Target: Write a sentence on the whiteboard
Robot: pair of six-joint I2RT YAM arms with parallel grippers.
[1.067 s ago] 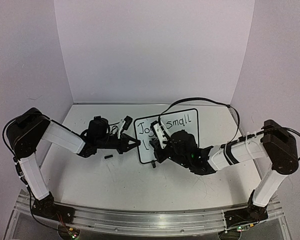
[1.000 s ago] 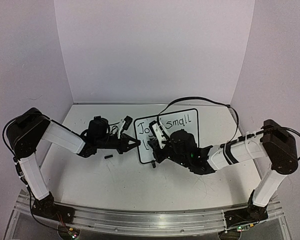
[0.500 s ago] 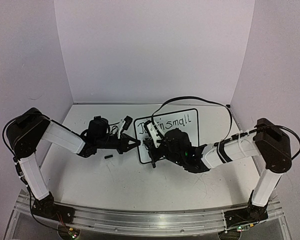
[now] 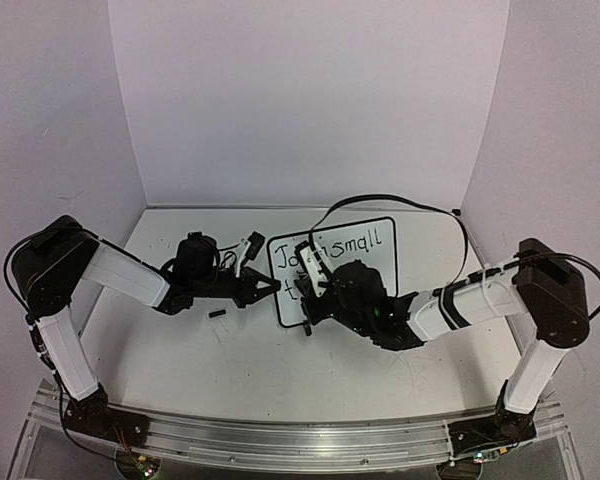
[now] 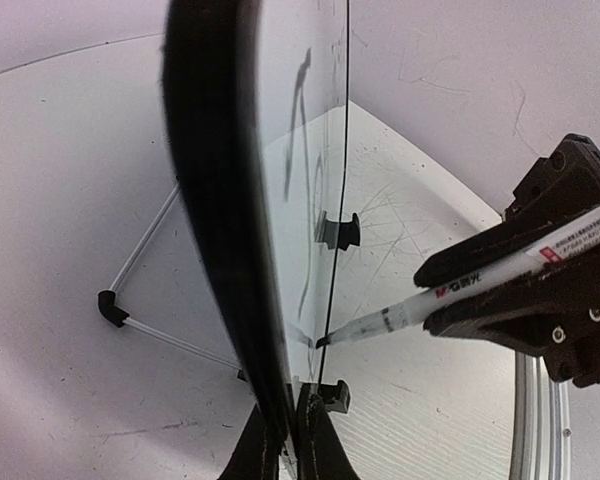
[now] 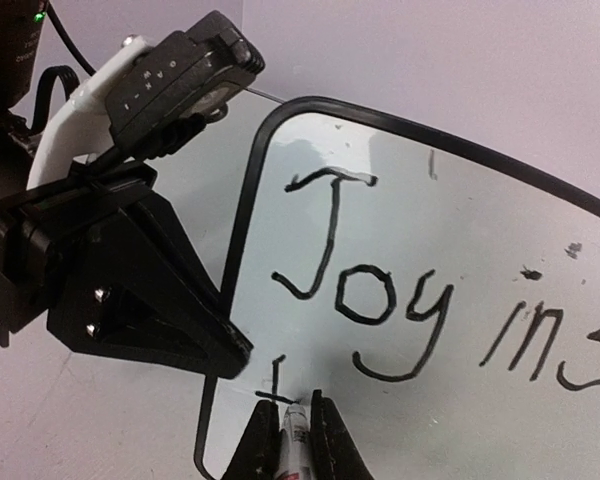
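Observation:
The whiteboard (image 4: 380, 258) stands tilted at the table's middle. My left gripper (image 4: 273, 287) is shut on its left edge; in the left wrist view its fingers (image 5: 320, 445) pinch the black frame (image 5: 215, 200). My right gripper (image 4: 315, 290) is shut on a white marker (image 6: 294, 440), whose tip touches the board's lower left. The marker also shows in the left wrist view (image 5: 460, 285). The sentence (image 6: 380, 290) reads "Joy in s" in the right wrist view, with "small" further right (image 4: 365, 240). A small "t" (image 6: 276, 380) sits below the "J".
A small black cap-like piece (image 4: 217, 314) lies on the table below my left gripper. The right arm's black cable (image 4: 400, 200) arches over the board's top. The board's wire stand (image 5: 140, 270) props it from behind. Walls close in three sides.
My right gripper moved left along the board's lower line, then back slightly right with the marker. A crossed "t" now shows under "Joy". The left arm has not moved.

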